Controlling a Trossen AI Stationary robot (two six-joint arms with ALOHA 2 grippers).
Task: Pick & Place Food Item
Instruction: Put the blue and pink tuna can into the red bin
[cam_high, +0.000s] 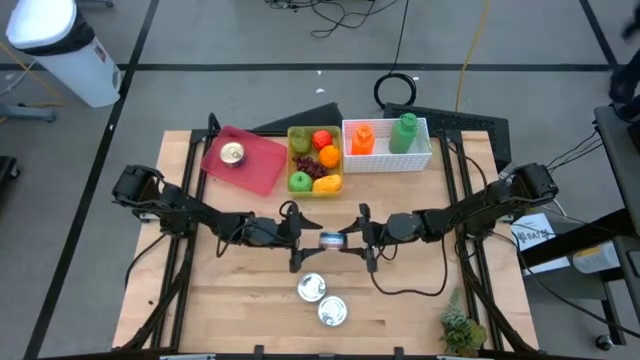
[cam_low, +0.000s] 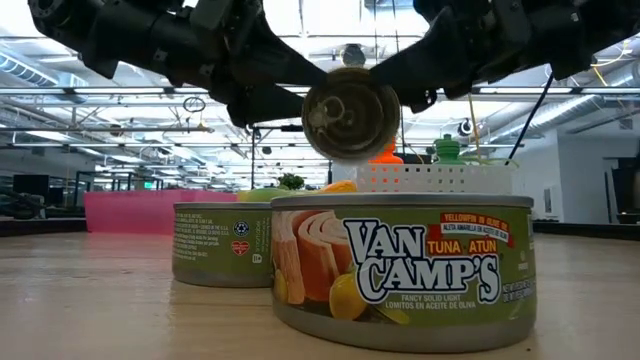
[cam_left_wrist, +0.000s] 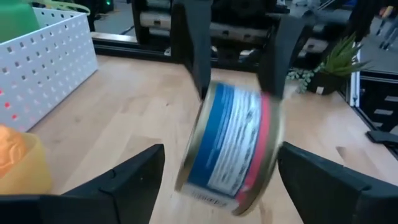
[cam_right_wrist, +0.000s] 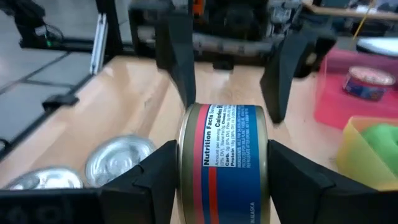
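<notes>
Right gripper (cam_right_wrist: 222, 168) was clamped on the blue-and-red can (cam_right_wrist: 224, 163), holding it on its side in the air above mid-table. Left gripper (cam_left_wrist: 217, 180) faced it with jaws spread wide either side of the can, not touching.

Risk, my read: a handover. If right let go before left closed, the can would drop and roll on the table (cam_high: 420, 300). Smooth round wall, so an off-centre pinch could slip.

Can looked intact, label blurred in the left wrist view. Two more cans (cam_high: 322, 299) sat nearby; pink tray (cam_high: 262, 165) already held one.
</notes>
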